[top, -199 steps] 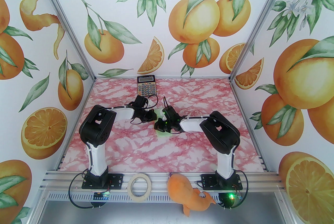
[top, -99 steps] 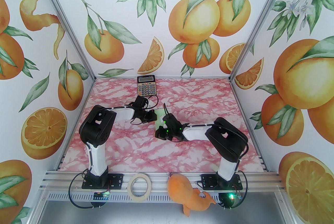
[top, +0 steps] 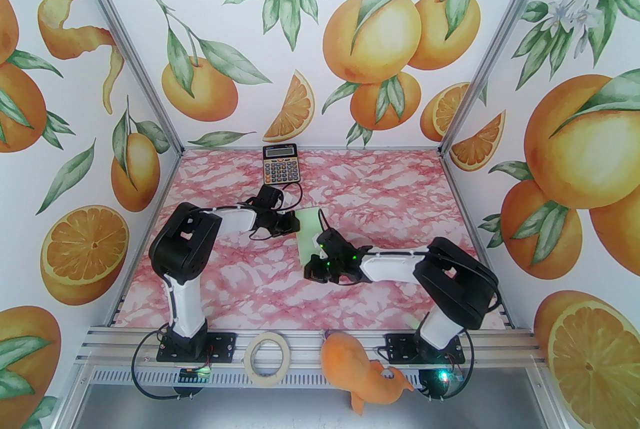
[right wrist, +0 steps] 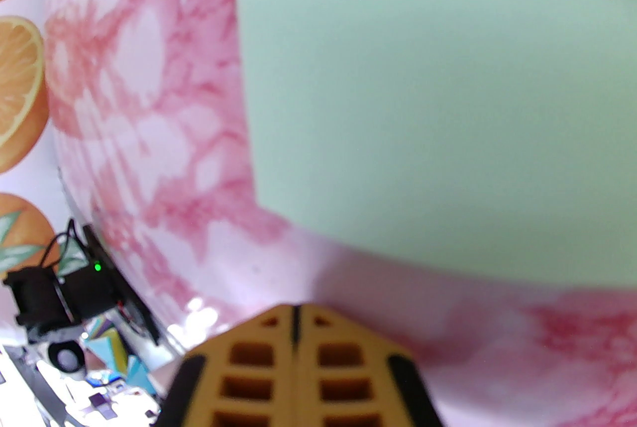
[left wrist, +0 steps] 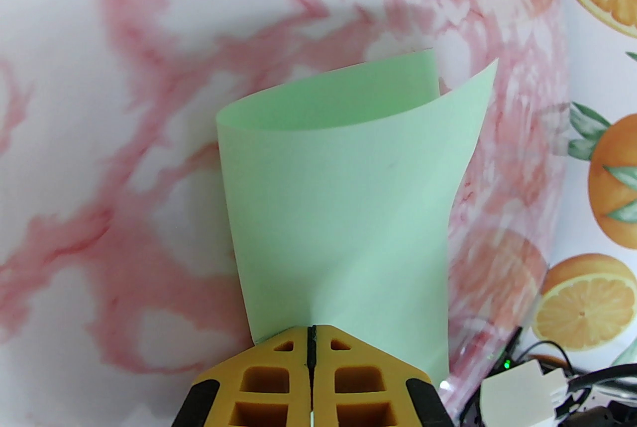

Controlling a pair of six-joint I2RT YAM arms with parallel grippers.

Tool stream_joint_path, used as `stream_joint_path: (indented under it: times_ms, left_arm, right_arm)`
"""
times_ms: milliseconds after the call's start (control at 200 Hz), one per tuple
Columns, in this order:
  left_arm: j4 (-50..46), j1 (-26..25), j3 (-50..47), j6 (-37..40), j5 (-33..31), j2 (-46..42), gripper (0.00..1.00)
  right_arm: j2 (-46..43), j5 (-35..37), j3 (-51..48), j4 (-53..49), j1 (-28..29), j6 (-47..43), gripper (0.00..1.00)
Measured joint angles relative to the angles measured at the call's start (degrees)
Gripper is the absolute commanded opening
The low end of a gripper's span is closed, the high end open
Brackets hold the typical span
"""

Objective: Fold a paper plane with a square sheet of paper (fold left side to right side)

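Left gripper [left wrist: 312, 340] is clenched on one edge of the square sheet of paper [left wrist: 343, 196]. The sheet bows over itself in a loose curl. It sits on the table [top: 225, 287] on the near side of the calculator [top: 280, 163], slightly right of it. Right gripper [right wrist: 296, 315] is clenched on nothing, just off the sheet's edge, farther from the calculator.

Count: sheet [top: 307, 237] 1; calculator [top: 280, 164] 1; tape roll [top: 251, 362] 1; plush toy [top: 362, 374] 1. Arms 2: left arm [top: 235, 218], right arm [top: 395, 263]. Claws 2: left claw [left wrist: 311, 330], right claw [right wrist: 296, 310].
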Motion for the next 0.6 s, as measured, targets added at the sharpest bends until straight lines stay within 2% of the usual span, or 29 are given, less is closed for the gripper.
stream_joint_path:
  times_ms: [165,315,600]
  left_arm:
    - [-0.04,-0.15,-0.22,-0.7,-0.72,-0.28,0.06]
    - [-0.07,-0.15,-0.2,-1.36,-0.83,-0.33,0.07]
    - [-0.15,-0.2,-0.2,-1.55,-0.9,-0.35,0.07]
  right_arm:
    - [0.09,-1.22,5.09,-0.55,-2.97,-0.39,0.0]
    - [3.93,-2.4,10.12,0.0,-5.66,-1.33,0.0]
    - [12.52,-4.76,11.5,1.44,-6.49,-1.66,0.0]
